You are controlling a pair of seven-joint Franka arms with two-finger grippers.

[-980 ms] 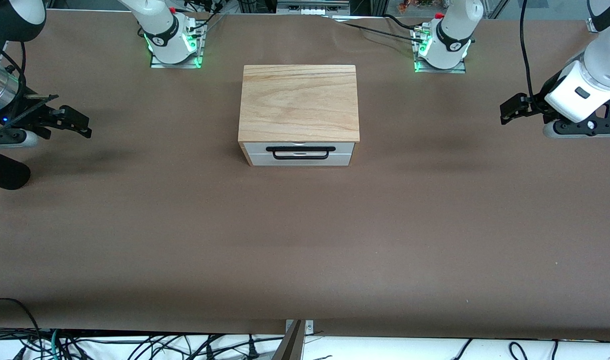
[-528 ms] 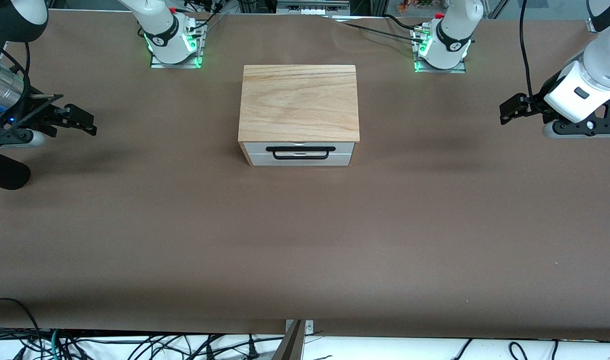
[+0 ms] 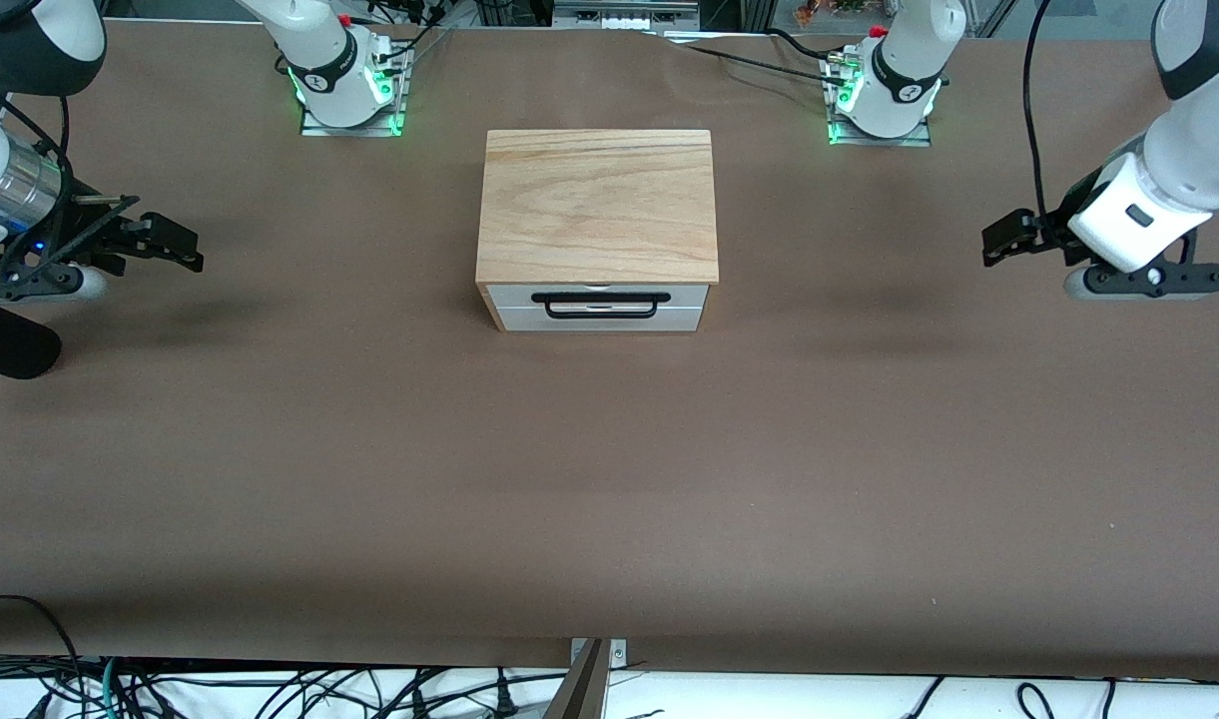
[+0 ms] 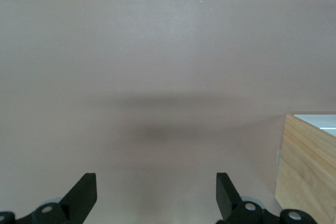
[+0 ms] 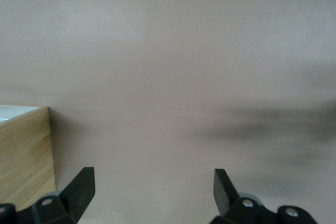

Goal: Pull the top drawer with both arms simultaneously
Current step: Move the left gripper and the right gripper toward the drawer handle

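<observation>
A brown table (image 3: 609,479) fills the frame, a cabinet (image 3: 598,205) at upper centre with its top drawer (image 3: 599,305) closed. The left gripper (image 3: 1000,243) at the frame's right edge and the right gripper (image 3: 180,250) at the frame's left edge are held over bare table, fingers apart. Cables (image 3: 270,689) are seen along the bottom edge.

No word, number or brand could be read anywhere in the views. The only marks resembling signs were small dark round logos on the white collars of the two arm bases (image 3: 314,80) (image 3: 907,92), at roughly eleven and one o'clock from the cabinet (image 3: 597,205), and their shapes were too small to make out.
</observation>
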